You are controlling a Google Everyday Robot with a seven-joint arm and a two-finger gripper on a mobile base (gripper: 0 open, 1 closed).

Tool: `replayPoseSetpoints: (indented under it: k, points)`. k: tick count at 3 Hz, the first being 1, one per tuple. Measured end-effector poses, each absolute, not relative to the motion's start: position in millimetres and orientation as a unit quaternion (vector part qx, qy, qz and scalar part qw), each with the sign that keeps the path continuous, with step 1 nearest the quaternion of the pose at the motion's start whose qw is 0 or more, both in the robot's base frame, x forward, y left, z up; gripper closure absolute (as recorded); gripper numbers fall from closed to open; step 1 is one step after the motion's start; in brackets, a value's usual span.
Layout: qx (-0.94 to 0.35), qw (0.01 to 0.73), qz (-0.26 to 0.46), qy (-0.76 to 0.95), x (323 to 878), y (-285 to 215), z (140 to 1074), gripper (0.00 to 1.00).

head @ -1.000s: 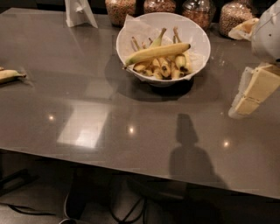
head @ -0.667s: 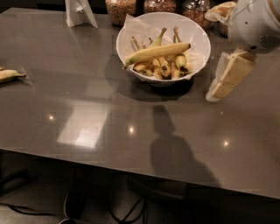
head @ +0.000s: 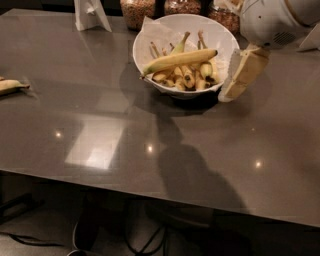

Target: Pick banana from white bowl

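The long pale yellow-green banana (head: 180,61) lies across the top of several short brown-spotted bananas in the white bowl (head: 218,34), which stands at the back middle of the dark table. The bowl has a crumpled white paper lining. My gripper (head: 242,75) hangs from the white arm head (head: 272,22) just right of the bowl, close beside its right rim and well above the table. It holds nothing that I can see. Its shadow falls on the table in front of the bowl.
A small lone yellow banana (head: 10,86) lies at the table's left edge. Glass jars (head: 137,10) of dry goods stand behind the bowl. A white folded card stand (head: 90,14) is at the back left. The table's front edge runs across the lower view.
My gripper and arm head have moved left from the table's right side to right beside the bowl's right rim. The view has not moved.
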State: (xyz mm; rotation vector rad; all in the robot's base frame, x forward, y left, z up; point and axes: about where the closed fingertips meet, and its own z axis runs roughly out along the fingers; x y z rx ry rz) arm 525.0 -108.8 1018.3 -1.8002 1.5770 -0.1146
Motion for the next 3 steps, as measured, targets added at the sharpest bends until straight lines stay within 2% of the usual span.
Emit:
replayPoseSetpoints:
  k: [2, 3]
  points:
    - [-0.711, 0.355, -0.105, 0.598, 569.6, -109.1, 1007.6, 0.00]
    - [-0.713, 0.352, -0.122, 0.594, 600.6, -102.2, 996.6, 0.19]
